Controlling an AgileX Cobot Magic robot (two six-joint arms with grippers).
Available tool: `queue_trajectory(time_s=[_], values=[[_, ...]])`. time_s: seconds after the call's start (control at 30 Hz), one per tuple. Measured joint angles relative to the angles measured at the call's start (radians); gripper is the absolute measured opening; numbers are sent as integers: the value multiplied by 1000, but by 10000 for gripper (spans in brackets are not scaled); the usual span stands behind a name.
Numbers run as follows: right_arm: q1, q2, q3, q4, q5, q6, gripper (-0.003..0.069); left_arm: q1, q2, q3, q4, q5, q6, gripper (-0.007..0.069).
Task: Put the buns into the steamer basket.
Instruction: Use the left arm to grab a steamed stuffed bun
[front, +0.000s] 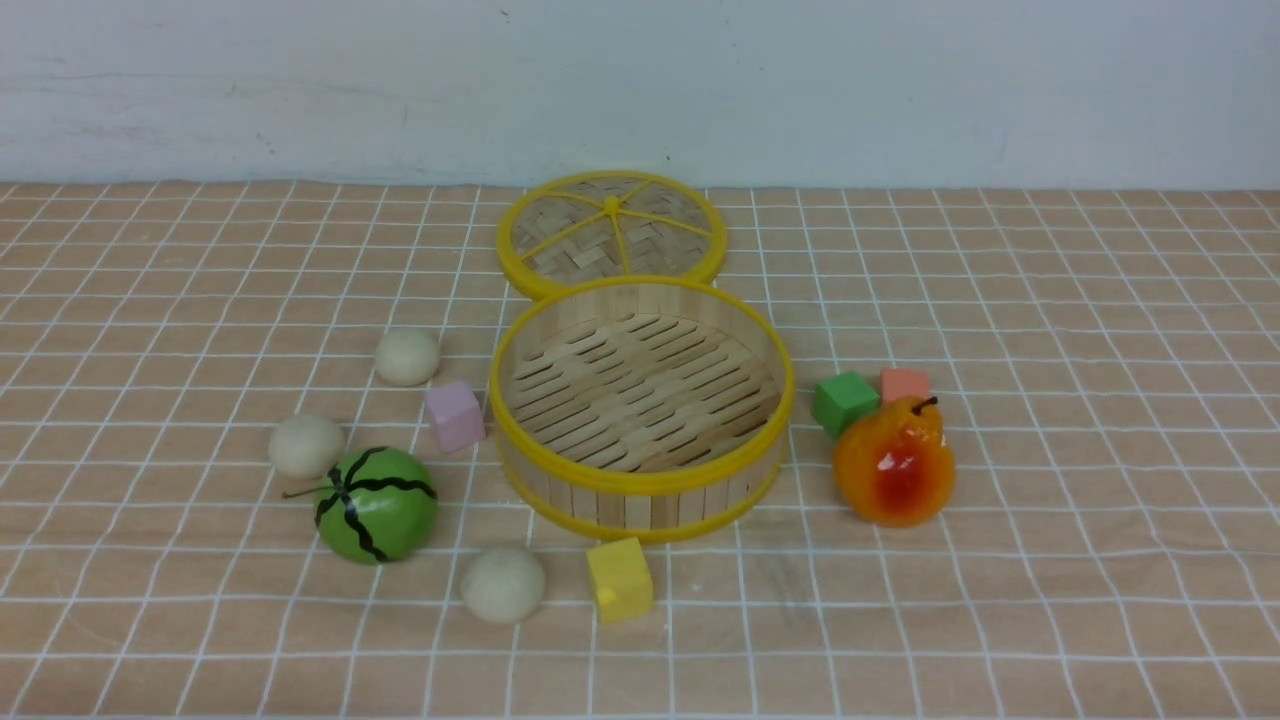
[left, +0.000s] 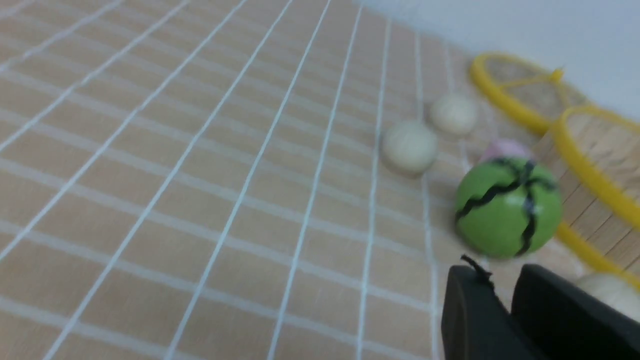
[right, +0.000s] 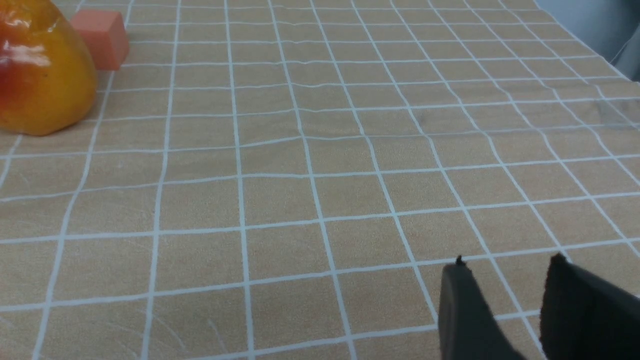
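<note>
Left gripper (left: 501, 282): jaws a narrow slit apart, nothing between them. Right gripper (right: 507, 267): jaws a little wider, empty, over bare cloth, with the pear (right: 40, 70) off ahead. Neither shows in the front view.

Steamer basket (front: 640, 482): mid-table, empty. Toward the table's left edge lie the far bun (front: 407, 356), near the pink block (front: 454, 415), and the middle bun (front: 306, 445), just beside the melon (front: 377, 503). The near bun (front: 502, 584) lies toward the near edge, beside the yellow block (front: 619, 578).

Risks, as you stand:
- That slit looks too tight for a bun. Come down like this and you'd likely shove it, and being round it should roll.
- The melon sits straight ahead of your left fingers. You could nudge it into the middle bun, or grab it by mistake.
- Carry too low and you may clip the basket wall.
</note>
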Motion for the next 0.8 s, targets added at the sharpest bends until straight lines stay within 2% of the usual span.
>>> queue_trajectory(time_s=[0.27,0.5,0.7,0.8], values=[[0,0,0,0,0,0,241,0,0,0,-19,-240,-40,132],[0,0,0,0,0,0,241,0,0,-13,-25,-390,-148,141],[0,0,0,0,0,0,241,0,29,-175,-25,-382,-175,143],[0,0,0,0,0,0,241,0,148,-353,-25,-322,-225,144]])
